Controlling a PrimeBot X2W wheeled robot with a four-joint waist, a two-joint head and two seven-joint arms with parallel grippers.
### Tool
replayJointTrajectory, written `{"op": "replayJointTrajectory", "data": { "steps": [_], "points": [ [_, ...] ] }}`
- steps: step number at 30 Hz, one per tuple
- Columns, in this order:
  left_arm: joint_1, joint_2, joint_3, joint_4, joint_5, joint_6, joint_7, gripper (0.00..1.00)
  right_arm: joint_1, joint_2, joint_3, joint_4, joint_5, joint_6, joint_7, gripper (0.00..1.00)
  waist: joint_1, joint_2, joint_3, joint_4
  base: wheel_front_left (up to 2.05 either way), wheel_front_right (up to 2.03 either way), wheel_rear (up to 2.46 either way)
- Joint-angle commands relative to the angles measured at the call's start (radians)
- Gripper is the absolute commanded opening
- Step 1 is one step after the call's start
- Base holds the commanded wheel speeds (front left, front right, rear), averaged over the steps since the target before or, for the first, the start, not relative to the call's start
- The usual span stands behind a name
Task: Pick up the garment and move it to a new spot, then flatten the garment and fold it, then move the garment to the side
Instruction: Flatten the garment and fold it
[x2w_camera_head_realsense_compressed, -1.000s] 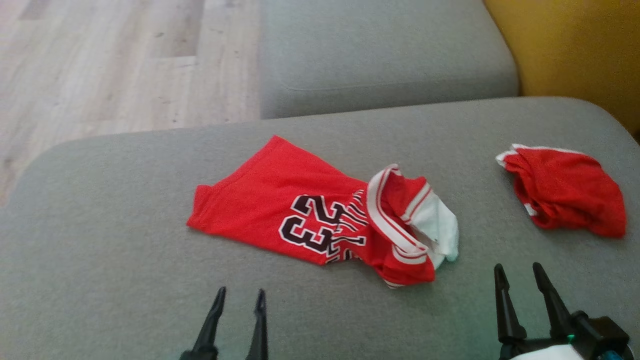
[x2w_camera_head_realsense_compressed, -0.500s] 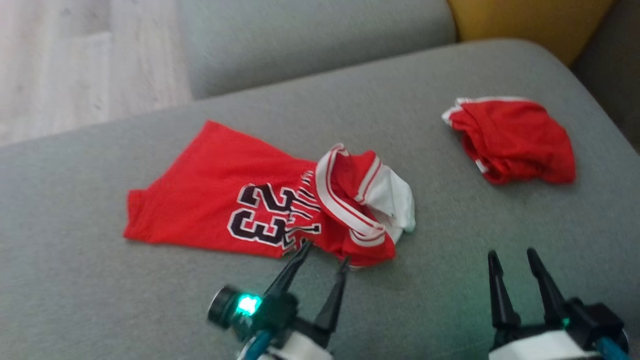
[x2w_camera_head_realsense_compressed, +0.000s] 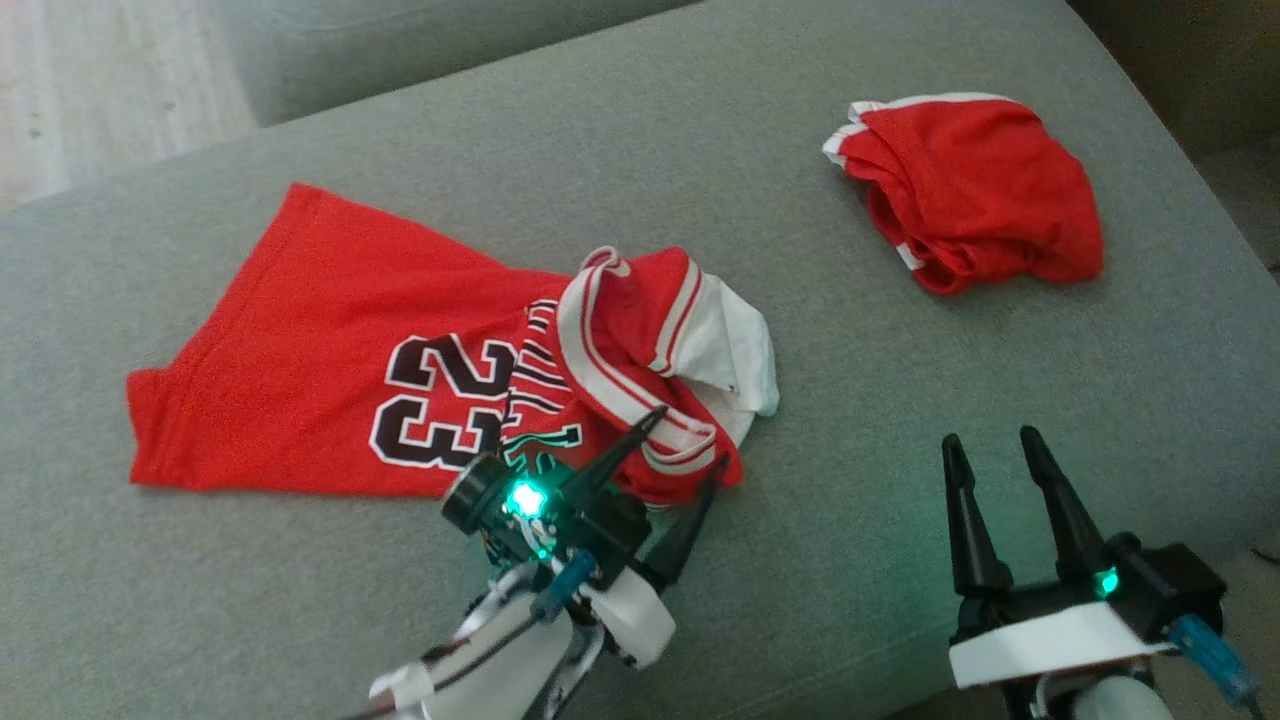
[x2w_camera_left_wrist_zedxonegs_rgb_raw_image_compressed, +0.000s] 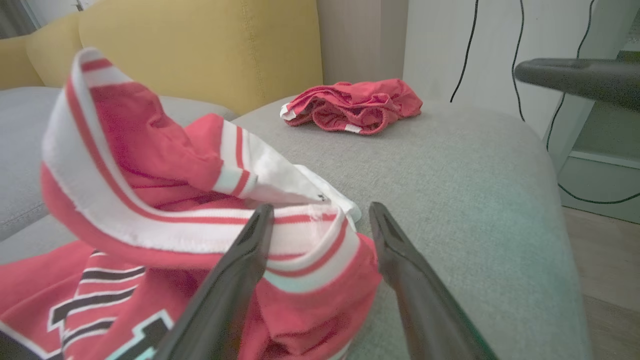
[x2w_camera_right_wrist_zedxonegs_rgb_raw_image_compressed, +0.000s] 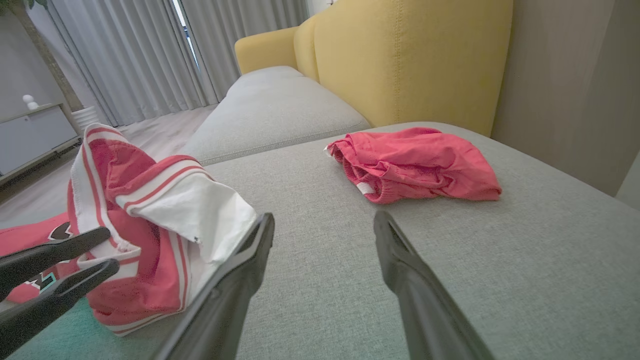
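Your left pincer (x2w_camera_head_realsense_compressed: 690, 436) is angling forward, gaping empty, at the bunched collar of the jersey (x2w_camera_head_realsense_compressed: 330, 330), whose length is running left-right, hem leftward.

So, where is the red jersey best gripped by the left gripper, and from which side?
Grip the raised white-and-red striped trim of the jersey, coming from the near side where the open left gripper is. That edge stands up off the cushion; the numbered part lies flat.
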Motion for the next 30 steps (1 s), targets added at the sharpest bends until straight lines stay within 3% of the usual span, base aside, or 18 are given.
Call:
{"op": "replayJointTrajectory", "data": {
  "steps": [1,4,6,7,14,21,30],
  "points": [
    [-0.042,-0.005,0.017,-0.012,-0.008,0.006,-0.003,1.00,-0.036,-0.007,0.023,-0.027,0.009,-0.001,-0.006,1.00,-0.0002,0.0000,0.013,-0.014,0.00,0.00,0.00],
    [-0.070,-0.005,-0.005,0.049,-0.040,-0.004,0.028,0.99,-0.045,-0.007,0.024,-0.027,0.013,-0.001,-0.006,1.00,-0.0002,0.0000,0.025,-0.027,0.00,0.00,0.00],
    [-0.082,-0.005,-0.015,0.067,-0.071,-0.011,0.036,0.28,-0.047,-0.007,0.021,-0.027,0.016,-0.001,-0.006,1.00,-0.0002,0.0000,0.030,-0.030,0.00,0.00,0.00],
    [-0.089,-0.005,-0.023,0.076,-0.081,-0.013,0.041,0.00,-0.047,-0.007,0.020,-0.027,0.016,-0.001,-0.006,1.00,-0.0002,0.0000,0.033,-0.031,0.00,0.00,0.00],
    [-0.144,-0.005,-0.047,0.094,-0.127,-0.011,0.019,0.00,-0.052,-0.007,0.024,-0.024,0.025,-0.001,-0.006,1.00,-0.0002,0.0000,0.032,-0.035,0.00,0.00,0.00],
    [-0.250,-0.005,-0.016,0.012,-0.154,-0.033,-0.004,0.00,-0.044,-0.007,0.023,-0.021,0.025,-0.001,-0.006,1.00,-0.0002,0.0000,0.004,-0.031,0.00,0.00,0.00],
    [-0.619,0.044,0.113,-0.093,-0.155,-0.109,-0.008,0.00,-0.032,-0.007,0.029,-0.019,0.020,-0.001,-0.006,1.00,-0.0002,0.0000,-0.034,0.001,0.00,0.00,0.00]
  ]
}}
